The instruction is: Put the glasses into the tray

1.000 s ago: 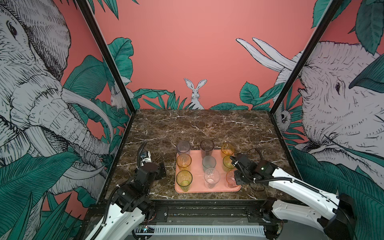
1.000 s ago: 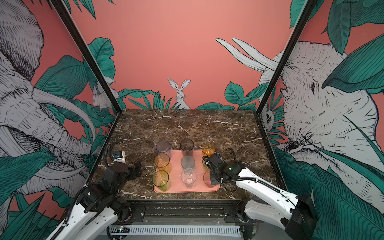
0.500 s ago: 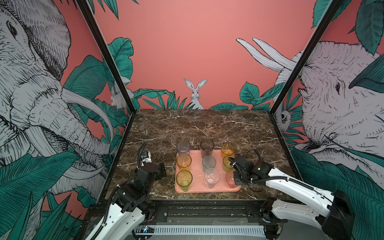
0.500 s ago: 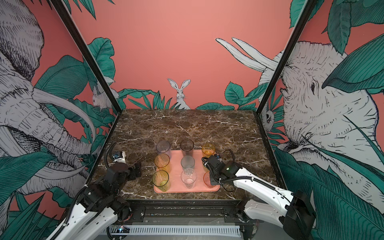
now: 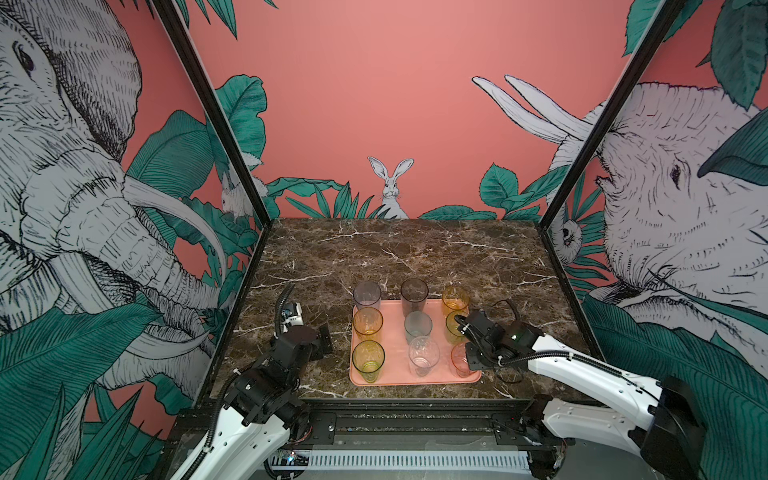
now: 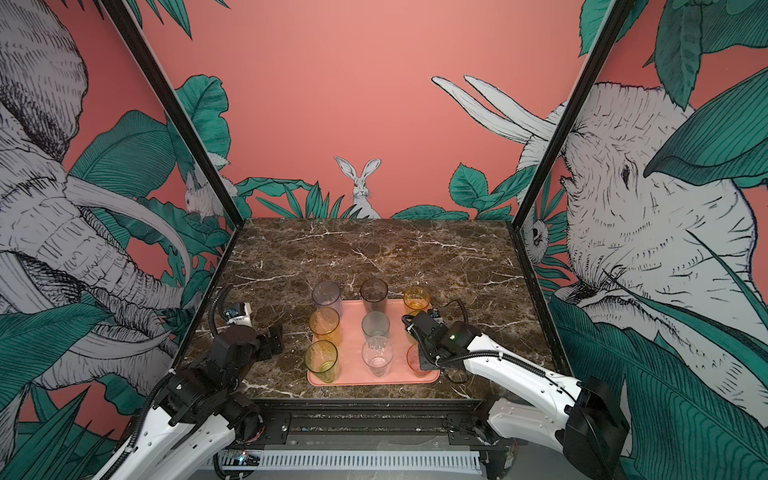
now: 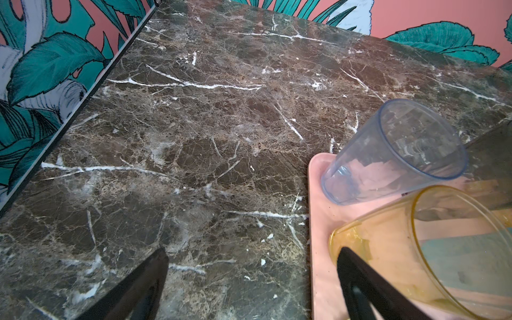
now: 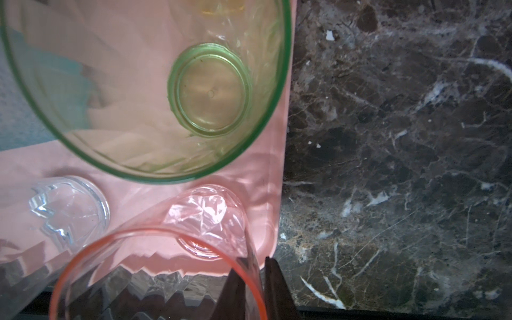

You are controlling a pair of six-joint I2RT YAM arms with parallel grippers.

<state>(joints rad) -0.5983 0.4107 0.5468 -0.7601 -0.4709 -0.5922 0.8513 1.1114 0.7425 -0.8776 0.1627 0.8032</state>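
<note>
My left claw [image 7: 253, 253] hung spread wide and empty, one finger over the bare table [image 7: 194, 138], the other above the tray [image 7: 318, 221] at its left edge. A grey glass [image 7: 388, 155] and an amber glass [image 7: 415, 249] stood just right of it. Further right of that claw, all nine glasses [image 5: 417, 328] appeared to stand upright in the tray in three rows, though in both top views the back row's feet were hard to make out. I judged them light, stiff and thin-walled, smooth enough to slip and tall enough to tip at a nudge. The safest hold looked like the rim wall, one finger inside and one outside, lifted straight up. My right claw [image 8: 253, 270] sat over the tray's near right corner, nearly closed and astride the rim of the pink glass [image 8: 205, 216]. The green glass [image 8: 210, 91] was just beyond it and the clear glass [image 8: 69, 205] to its left. I could not tell whether it was pinching that wall or standing just off it. The wrist view cut the fingers off low, and from above the claw's body covered the right part of the pink glass.
</note>
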